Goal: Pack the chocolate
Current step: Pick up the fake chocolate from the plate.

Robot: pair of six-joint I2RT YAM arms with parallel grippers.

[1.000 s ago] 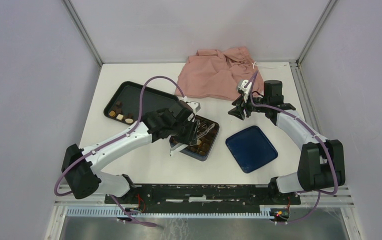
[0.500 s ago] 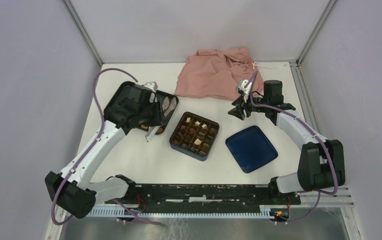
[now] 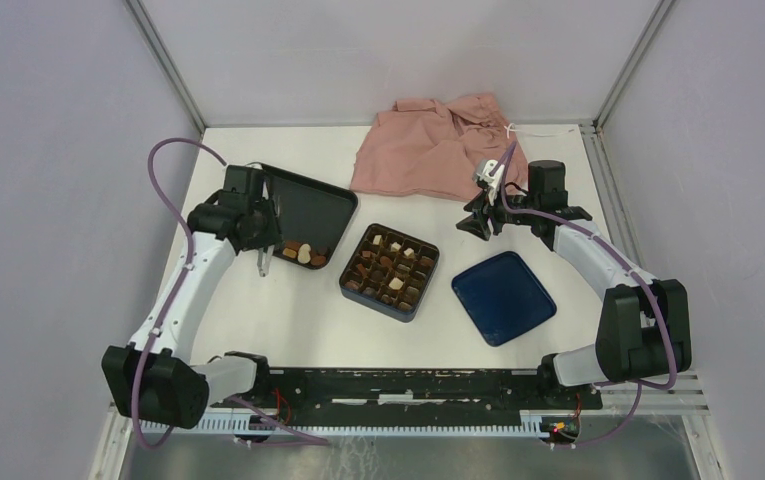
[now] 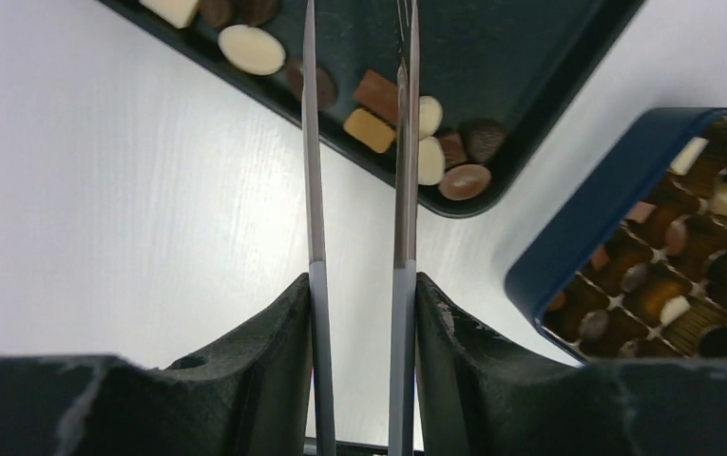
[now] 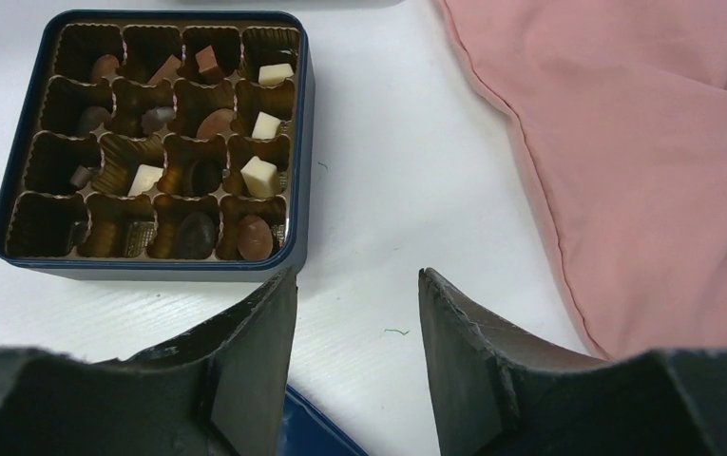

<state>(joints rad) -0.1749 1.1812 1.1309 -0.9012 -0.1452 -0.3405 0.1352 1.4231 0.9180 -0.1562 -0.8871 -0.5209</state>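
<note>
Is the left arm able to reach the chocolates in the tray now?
Probably yes: the left gripper hangs just over the chocolates in the tray, jaws apart, a pair of metal tongs in between.

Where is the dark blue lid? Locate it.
Top view: the dark blue lid lies flat on the table's right half, just right of the chocolate box, with the right gripper beyond it.

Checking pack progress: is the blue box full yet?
Not full: right wrist view shows empty cells in the box; loose chocolate lies on the tray.
</note>
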